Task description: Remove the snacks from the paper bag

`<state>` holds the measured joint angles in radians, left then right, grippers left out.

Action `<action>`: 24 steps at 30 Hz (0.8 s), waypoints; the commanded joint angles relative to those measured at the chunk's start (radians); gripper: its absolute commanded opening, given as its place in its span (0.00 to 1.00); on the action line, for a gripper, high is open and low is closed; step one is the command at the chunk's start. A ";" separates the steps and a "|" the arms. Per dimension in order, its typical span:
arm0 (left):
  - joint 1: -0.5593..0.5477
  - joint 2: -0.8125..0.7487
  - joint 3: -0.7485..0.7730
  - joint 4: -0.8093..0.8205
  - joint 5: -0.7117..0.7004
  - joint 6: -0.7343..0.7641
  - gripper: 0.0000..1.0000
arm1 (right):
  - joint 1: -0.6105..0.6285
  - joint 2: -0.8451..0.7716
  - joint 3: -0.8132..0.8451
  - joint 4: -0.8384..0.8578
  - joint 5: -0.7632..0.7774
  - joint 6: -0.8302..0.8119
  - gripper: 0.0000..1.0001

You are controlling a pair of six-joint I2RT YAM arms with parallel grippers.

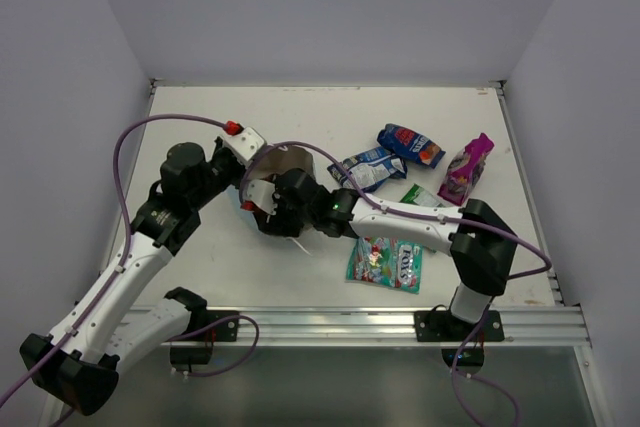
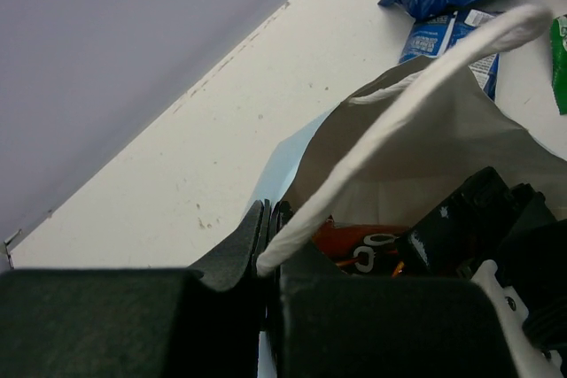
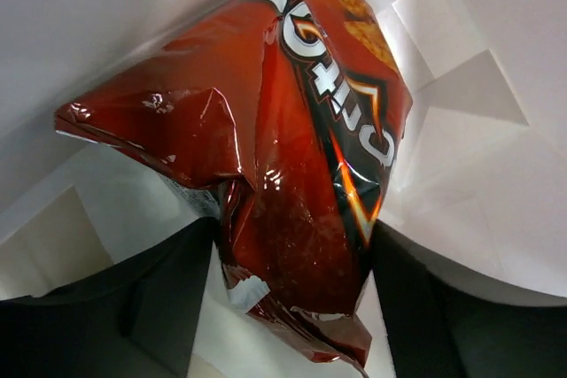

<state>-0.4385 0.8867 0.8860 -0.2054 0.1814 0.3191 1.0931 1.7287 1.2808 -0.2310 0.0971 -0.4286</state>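
Note:
The light-blue paper bag stands left of the table's middle. Its white inside shows in the left wrist view. My left gripper is shut on the bag's rim, where the white loop handle comes out. My right gripper reaches inside the bag, with both fingers against the red-orange Doritos packet. On the table outside lie the dark blue packet, the blue-white packet, the magenta-purple packet, the green-yellow packet and the teal packet.
The loose packets lie to the right of the bag, under and beyond my right arm. White walls close the table at the back and both sides. A metal rail runs along the near edge.

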 commanded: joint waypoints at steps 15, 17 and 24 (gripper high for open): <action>0.003 -0.015 -0.002 -0.032 -0.026 -0.049 0.00 | -0.004 -0.199 0.028 0.113 0.029 0.019 0.00; 0.003 -0.015 0.002 -0.038 -0.045 -0.055 0.00 | -0.002 -0.256 0.043 0.095 0.016 0.025 0.00; 0.003 -0.017 0.016 -0.055 -0.056 -0.074 0.00 | -0.002 -0.409 0.117 0.104 -0.028 0.051 0.00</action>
<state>-0.4385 0.8730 0.8860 -0.2531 0.1406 0.2714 1.0866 1.4025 1.3239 -0.2131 0.1078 -0.4042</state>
